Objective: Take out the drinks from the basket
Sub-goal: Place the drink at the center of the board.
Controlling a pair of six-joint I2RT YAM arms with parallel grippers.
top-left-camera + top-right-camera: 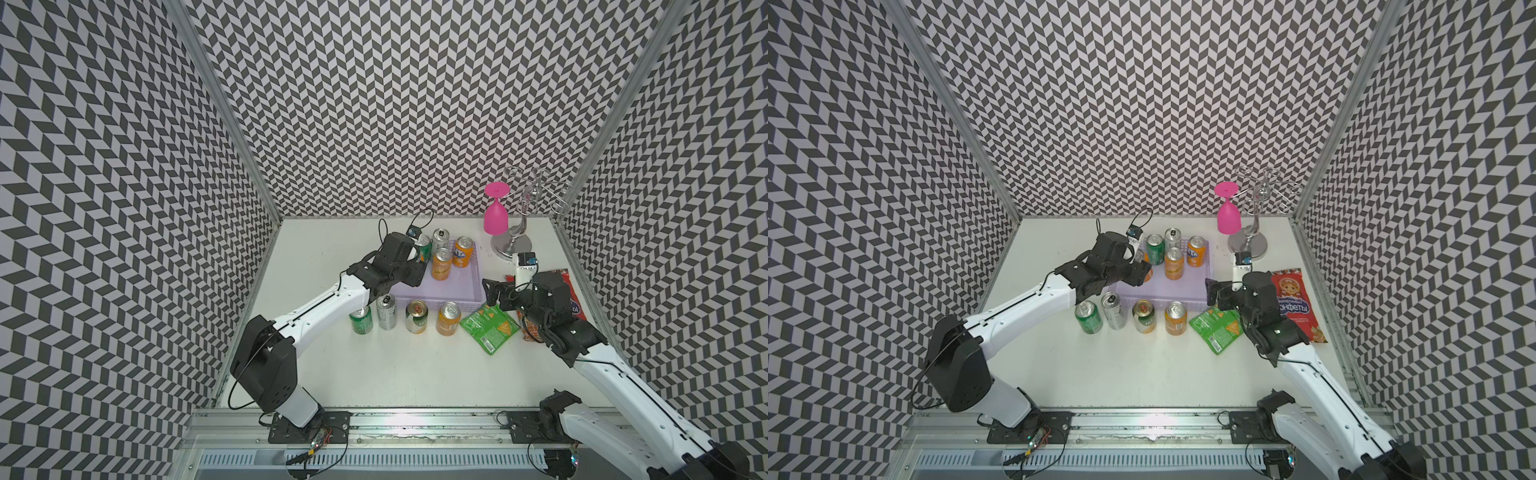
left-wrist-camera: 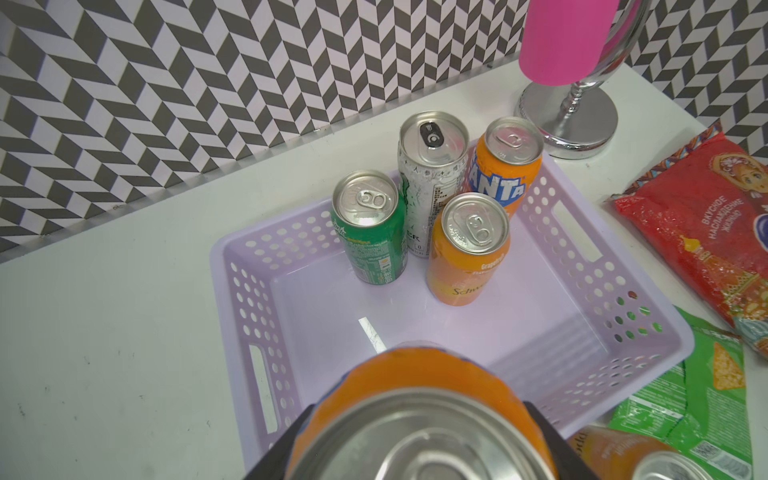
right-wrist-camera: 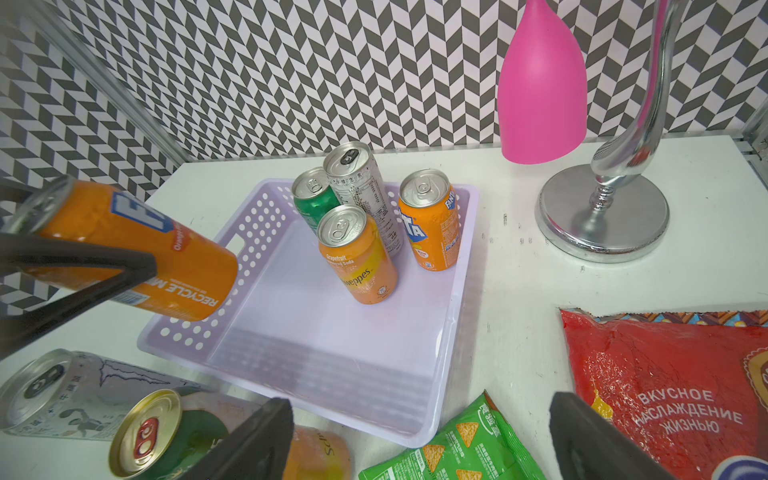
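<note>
Over nine-o'clock wall of basket [image 3: 266, 216] | left gripper [image 1: 1142, 270] pinches tilted orange can [image 3: 187, 270] | right gripper [image 3: 415, 415] spread | best: clear wall, level, join six-o'clock cans [image 1: 1144, 316]

overhead pair, close wrist views share basket [image 2: 249, 291]

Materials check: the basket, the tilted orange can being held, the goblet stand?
Basket: looks like moulded plastic, matte pale lilac, holed thin walls.
Tilted orange can: probably aluminium, glossy printed body, bare silver top.
Goblet stand: mirror-bright, chrome-like metal or plated plastic; cannot tell.
</note>
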